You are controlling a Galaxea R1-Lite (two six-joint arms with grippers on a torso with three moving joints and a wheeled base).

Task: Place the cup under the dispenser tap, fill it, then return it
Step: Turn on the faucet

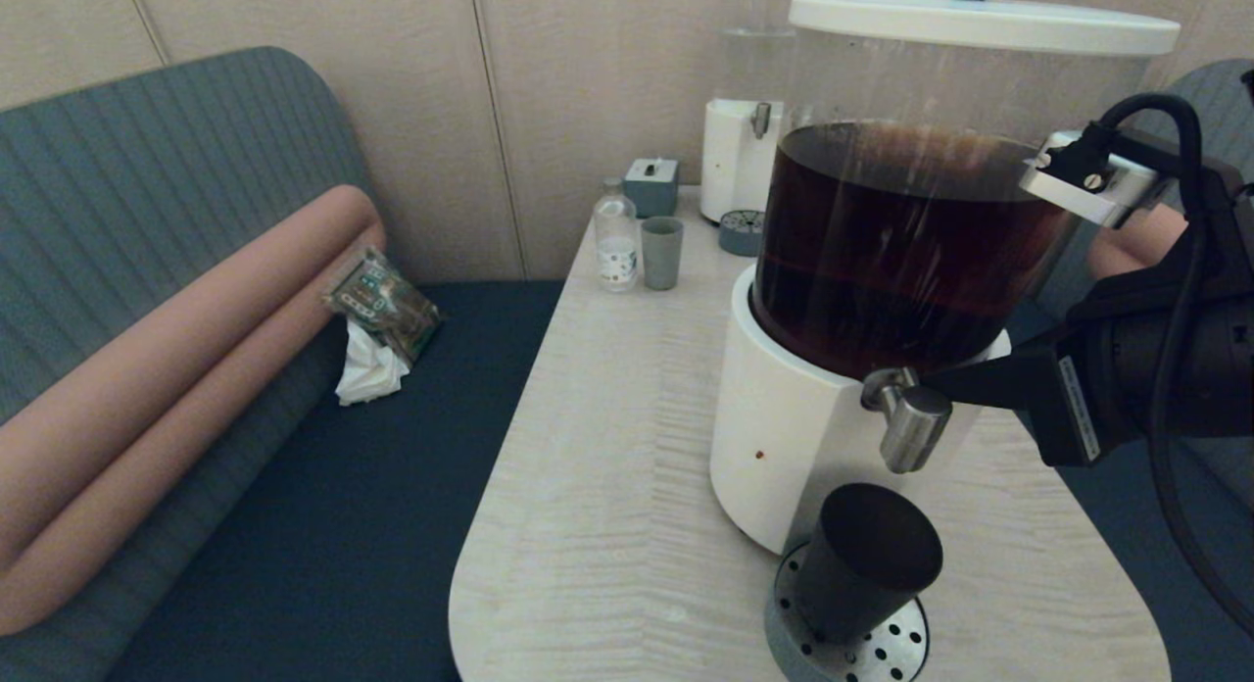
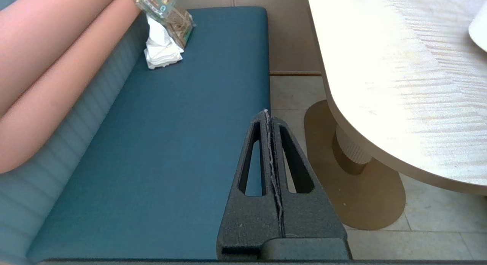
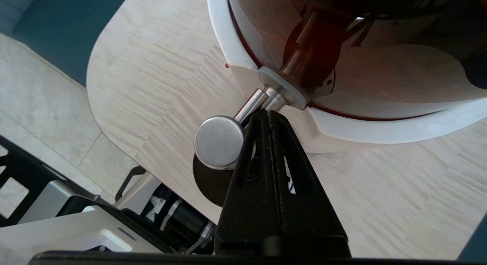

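Pressing: right gripper [image 3: 268,114] comes in from the right of the dispenser tap [image 1: 906,419], fingers pinched together with nothing between them, tips touching the tap's stem just behind the round steel cap.
Cup: the matte black cup [image 1: 862,562] stands on the perforated drip tray [image 1: 901,648] right below the tap, upright as far as the head view shows, leaning a touch toward the camera.
Flow: no stream visible from the tap, and the cup's inside is too dark to read a level.
How to do it well: push the tap steadily with the closed tips, keep them on the stem so they don't skid off the rounded cap, and watch the cup's rim, because the dark liquid won't be easy to see rising.
Risk: the cup sits free on the tray, so a slipped arm could knock it.
Left gripper [image 2: 271,120]: parked well away from the tap, fingers closed and empty, above the blue bench [image 2: 182,143].
Counter [image 1: 607,466]: pale wood grain with a rounded end, also carrying a grey-blue cup [image 1: 661,253], a small bottle [image 1: 616,236] and a second dispenser [image 1: 749,104] far behind the tap.
Room: beige panel wall, bench with a pink bolster and a tissue pack [image 1: 382,305].
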